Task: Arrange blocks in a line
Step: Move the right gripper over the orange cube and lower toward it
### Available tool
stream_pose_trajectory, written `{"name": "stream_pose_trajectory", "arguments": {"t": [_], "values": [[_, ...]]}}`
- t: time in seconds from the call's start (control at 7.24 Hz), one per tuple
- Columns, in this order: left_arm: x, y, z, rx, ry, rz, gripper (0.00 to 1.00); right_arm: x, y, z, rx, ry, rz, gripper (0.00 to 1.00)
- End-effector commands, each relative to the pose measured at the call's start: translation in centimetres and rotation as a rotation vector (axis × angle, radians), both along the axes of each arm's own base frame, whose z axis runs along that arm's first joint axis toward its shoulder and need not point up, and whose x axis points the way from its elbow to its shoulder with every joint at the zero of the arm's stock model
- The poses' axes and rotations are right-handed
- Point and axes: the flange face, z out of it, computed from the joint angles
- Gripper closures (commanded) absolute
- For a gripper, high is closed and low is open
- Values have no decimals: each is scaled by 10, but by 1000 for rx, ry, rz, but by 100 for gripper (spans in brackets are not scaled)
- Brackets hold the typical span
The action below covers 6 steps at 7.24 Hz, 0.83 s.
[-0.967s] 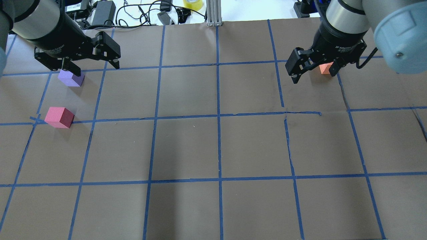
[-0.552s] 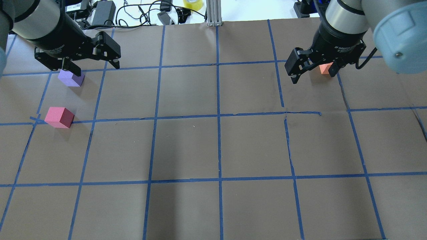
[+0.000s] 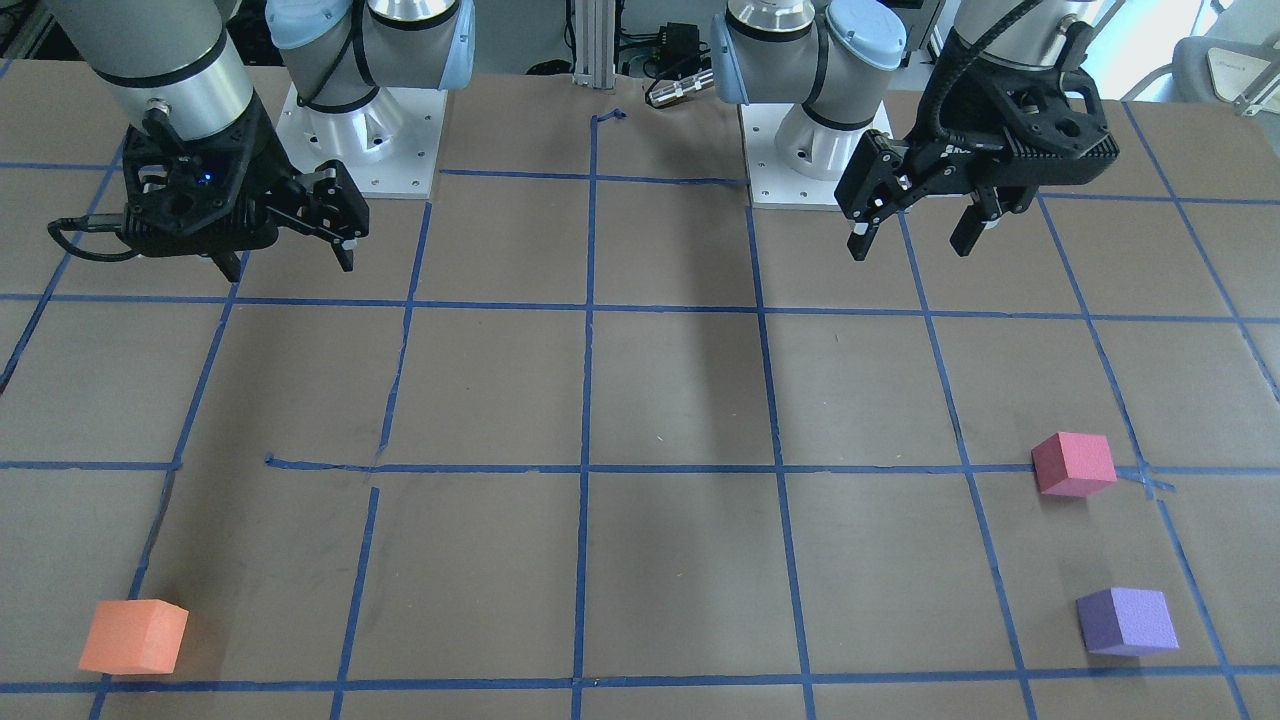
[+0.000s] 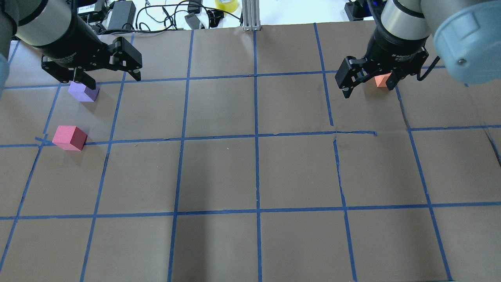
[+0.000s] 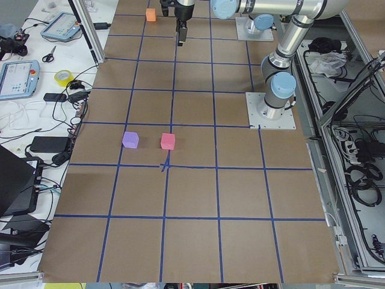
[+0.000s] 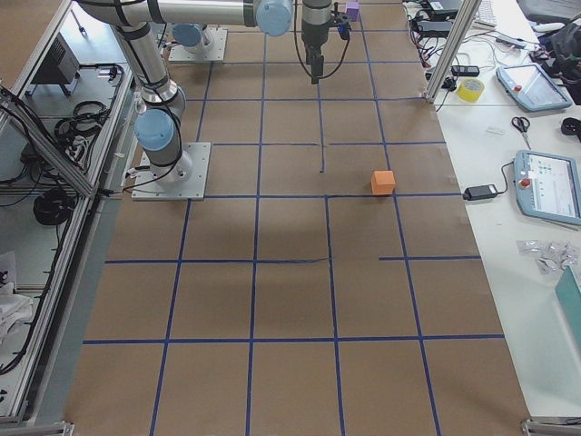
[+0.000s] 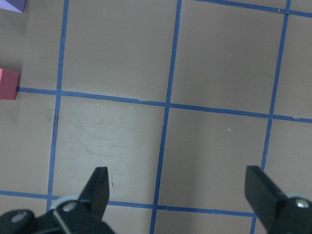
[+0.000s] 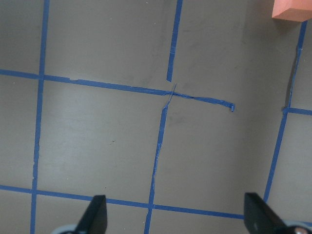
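Observation:
The purple block (image 4: 83,93) and the pinkish red block (image 4: 69,138) sit apart at the far left of the table. The orange block (image 4: 381,80) sits at the far right. In the front-facing view the purple block (image 3: 1127,621), the red block (image 3: 1073,464) and the orange block (image 3: 133,636) all lie free. My left gripper (image 4: 113,80) hangs open and empty high above the table, well away from the purple block. My right gripper (image 4: 368,90) hangs open and empty high above the table, well away from the orange block. The left wrist view shows the red block (image 7: 8,84) at its left edge.
A brown paper table cover with a blue tape grid (image 4: 256,135). Cables and power adapters (image 4: 121,13), a tape roll (image 4: 226,4) and an aluminium post (image 4: 250,15) line the far edge. The two arm bases (image 3: 360,120) stand at the robot's side.
The right arm's upper part has shifted very slightly. The blocks and both open grippers stay where they were.

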Motion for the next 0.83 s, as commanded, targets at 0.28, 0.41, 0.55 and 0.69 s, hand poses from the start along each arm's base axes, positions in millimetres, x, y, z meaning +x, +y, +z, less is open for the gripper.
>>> {"name": "stream_pose_trajectory", "arguments": {"t": [0.28,0.41,0.55,0.69], "values": [[1,0,1,-1,-2,1,0,-69,-58,-28,-115,22,47,0],[1,3,3,-7,-2,1,0,-102,-76,-60,-65,-1,51,0],[1,0,0,0,-2,1,0,-128,-94,-83,-58,-4,29,0],[1,2,2,-4,-2,2,0,-133,-110,-92,-126,19,70,0]]}}
